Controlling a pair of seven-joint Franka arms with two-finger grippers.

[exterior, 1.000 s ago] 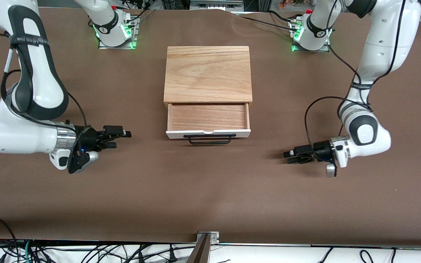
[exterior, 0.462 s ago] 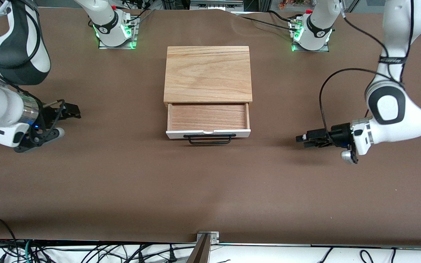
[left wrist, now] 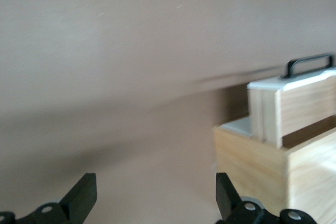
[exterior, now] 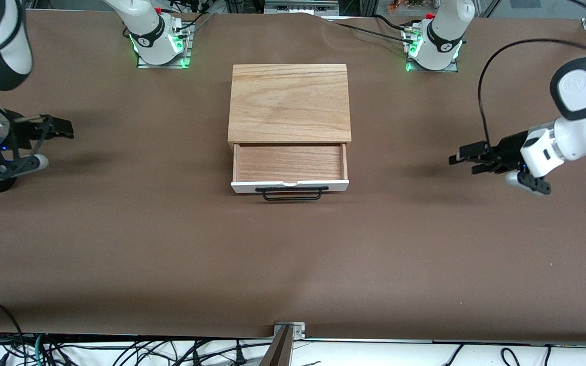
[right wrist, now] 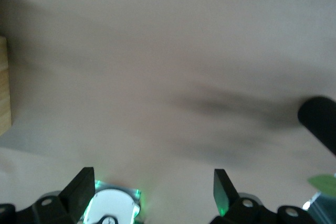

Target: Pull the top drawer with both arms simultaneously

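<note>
- Top drawer (exterior: 289, 163): stands pulled out of the cabinet (exterior: 289, 101) at mid-bench, toward the front camera; reddish wood floor exposed, white front panel nearest the camera. Judged: the pull looks done.
- Handle (exterior: 291, 193): thin black bar on the white front, free, nothing touching it.
- Cabinet: light wood top board, squarely placed between the two arm bases.
- Left gripper (exterior: 468, 157): in the air over bare bench toward the left arm's end, well apart from the drawer; fingers (left wrist: 83, 195) spread wide, holding nothing.
- Right gripper (exterior: 59, 128): over bare bench toward the right arm's end, well apart from the drawer; fingers (right wrist: 81, 188) spread wide, empty.
- Step in hand, judged: clearing away. Best done by carrying both arms outward evenly, fingers kept clear of the handle and drawer sides.
- Bench (exterior: 293, 264): brown covering, broad open room on every side of the cabinet; edge with loose cables lies nearest the camera.
</note>
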